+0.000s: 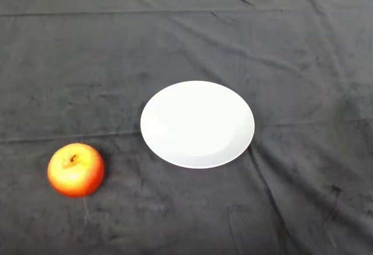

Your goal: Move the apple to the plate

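Apple [76,170], red-yellow, stem up, sits on the dark cloth [291,45] of the worktop at lower left of frame. White plate [197,124] at centre, bare, well apart from the apple to its upper right.

The dark cloth [186,45] runs past every edge but the top.

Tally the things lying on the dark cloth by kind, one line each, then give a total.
apple: 1
plate: 1
Total: 2
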